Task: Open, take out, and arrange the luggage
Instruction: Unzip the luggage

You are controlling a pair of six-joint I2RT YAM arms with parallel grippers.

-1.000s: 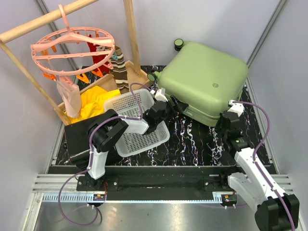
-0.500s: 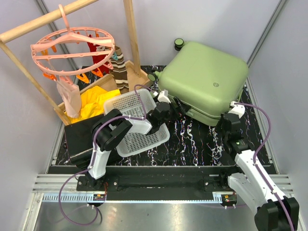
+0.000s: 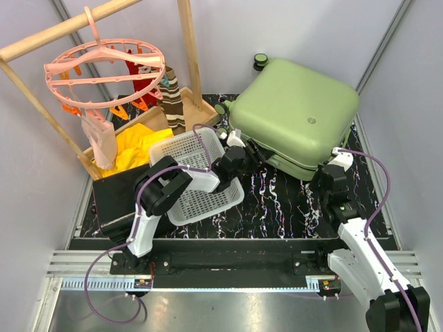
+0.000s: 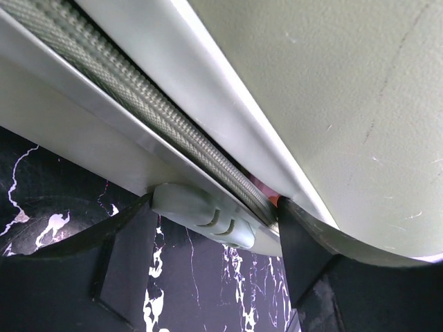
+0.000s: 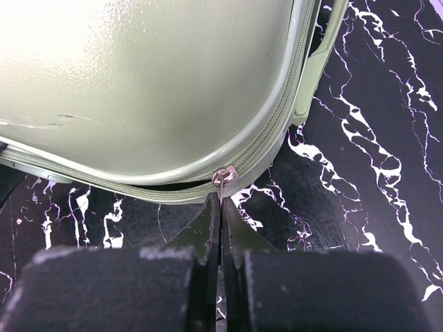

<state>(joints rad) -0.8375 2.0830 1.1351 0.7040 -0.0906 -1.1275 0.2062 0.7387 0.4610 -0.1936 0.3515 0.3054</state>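
Pinching the zipper pull [image 5: 225, 177], the clenched right pincer [image 5: 221, 207] looked set to unzip the luggage [image 3: 294, 114], upper right on the bench [image 3: 277, 200]; the left pincer [image 4: 214, 232] gaped, straddling its seam [image 4: 173, 145], probably bracing.

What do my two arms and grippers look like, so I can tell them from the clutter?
The left arm and right arm match: white links, bulky black joints, a purple cable looped along each. The left gripper and right gripper have black wedge-shaped fingers.
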